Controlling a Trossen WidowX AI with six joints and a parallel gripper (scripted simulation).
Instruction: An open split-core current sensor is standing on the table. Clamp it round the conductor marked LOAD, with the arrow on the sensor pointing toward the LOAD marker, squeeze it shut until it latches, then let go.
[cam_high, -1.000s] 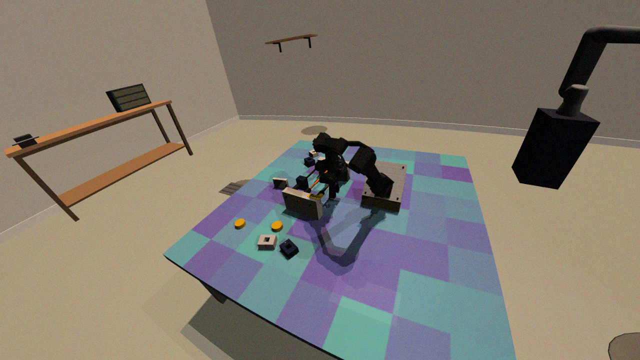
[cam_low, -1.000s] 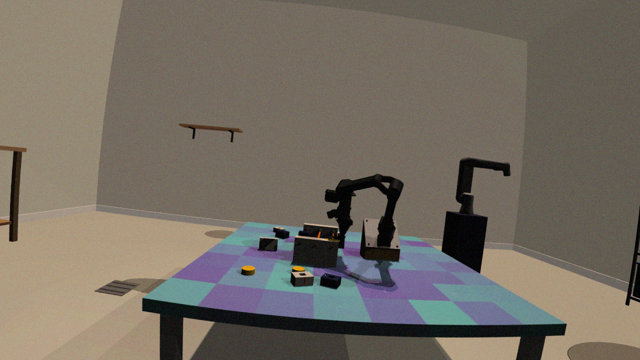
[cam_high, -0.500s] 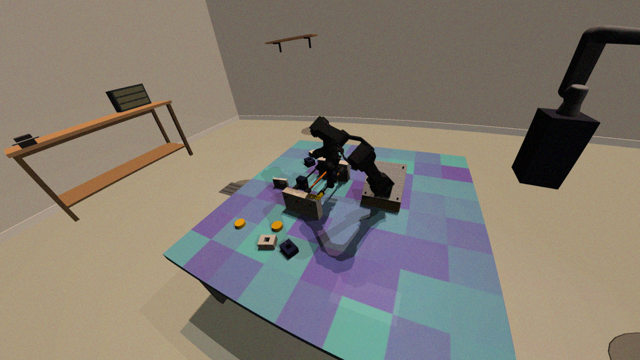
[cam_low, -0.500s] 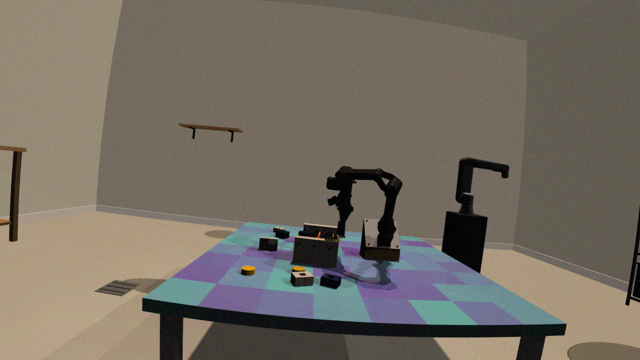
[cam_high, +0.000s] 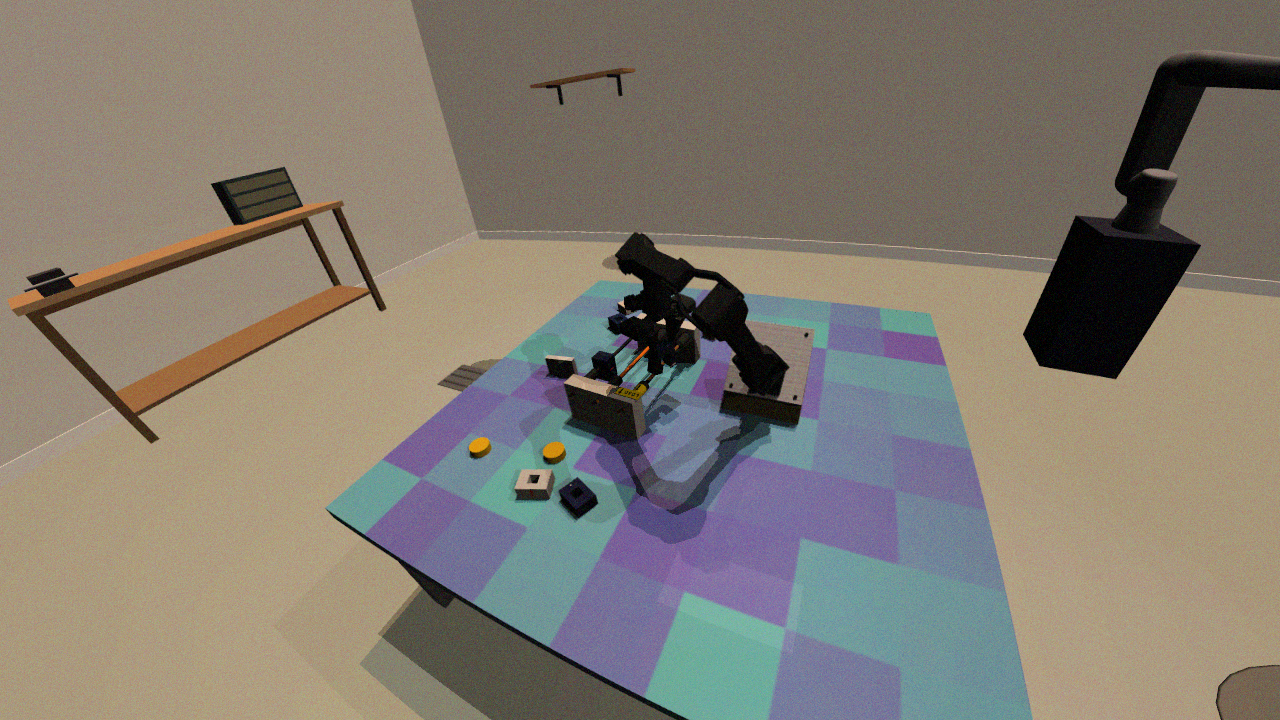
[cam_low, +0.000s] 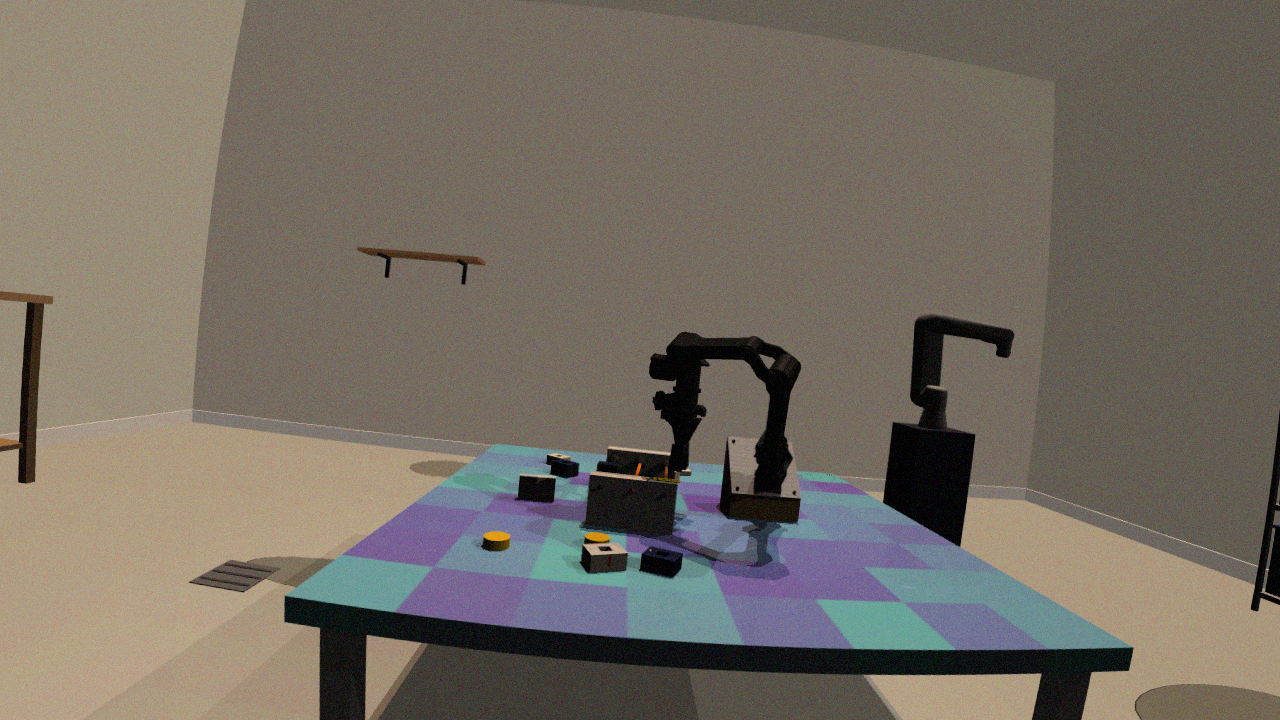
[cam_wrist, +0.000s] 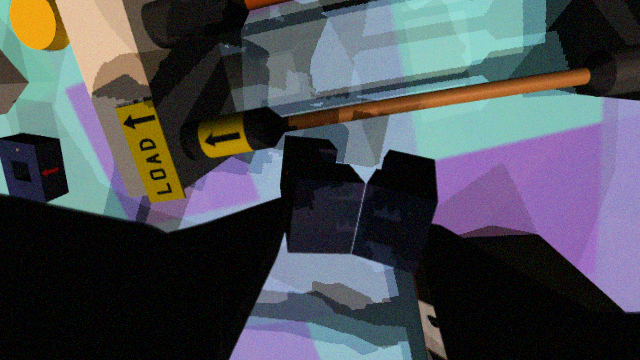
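My gripper (cam_high: 656, 361) (cam_low: 680, 458) (cam_wrist: 356, 222) is shut on the dark blue split-core sensor (cam_wrist: 325, 215), best seen in the wrist view. Its two halves almost meet along a thin line and part in a V at the end toward the conductor. The LOAD conductor, a copper rod (cam_wrist: 450, 97), passes just beyond that V and is not inside the sensor. The yellow LOAD marker (cam_high: 629, 392) (cam_wrist: 150, 150) is on the near end wall, and a sleeve arrow (cam_wrist: 222, 138) points to that wall. The sensor's own arrow cannot be read.
The end wall (cam_high: 604, 407) (cam_low: 631, 503) stands close to the gripper. A second orange conductor (cam_high: 633, 365) runs alongside. Yellow discs (cam_high: 479, 446) (cam_low: 496, 540), a white block (cam_high: 534, 494) (cam_low: 604, 562) and a dark block (cam_high: 578, 509) (cam_low: 661, 565) lie in front. A small upright block (cam_high: 561, 366) (cam_low: 537, 488) stands left.
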